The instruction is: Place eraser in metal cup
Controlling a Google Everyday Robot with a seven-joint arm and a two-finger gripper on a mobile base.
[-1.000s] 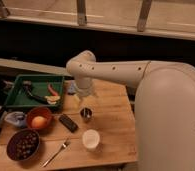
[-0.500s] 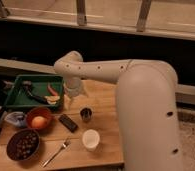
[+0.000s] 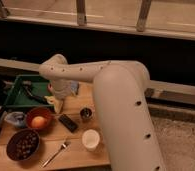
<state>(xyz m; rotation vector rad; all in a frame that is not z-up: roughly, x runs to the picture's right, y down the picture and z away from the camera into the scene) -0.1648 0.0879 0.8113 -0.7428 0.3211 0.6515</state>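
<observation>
Eraser lies flat on your wooden desk, free of the gripper and touching none of its neighbours; its long axis runs on a slant, one short end pointing to about 10 o'clock and the other to about 4 o'clock as you see it in the camera view; its broad dark face is up.

You will find the metal cup just beside it at about 2 o'clock, upright, its dark mouth facing up, with a narrow strip of wood between the two; the eraser is outside the cup.

Your gripper hangs at about 11 o'clock from the eraser, near the right edge of the green tray and over the far part of the desk; its pale fingers point down, spread, pinching nothing; it is near the eraser but apart from it.

At 9 o'clock from the eraser you have a reddish bowl with an orange fruit in it; at about 5 o'clock stands a white cup, wider than the metal one; at about 7 o'clock a fork lies aslant, and beyond it, towards 8 o'clock, a dark bowl holds small dark round things that you cannot make out further.
</observation>
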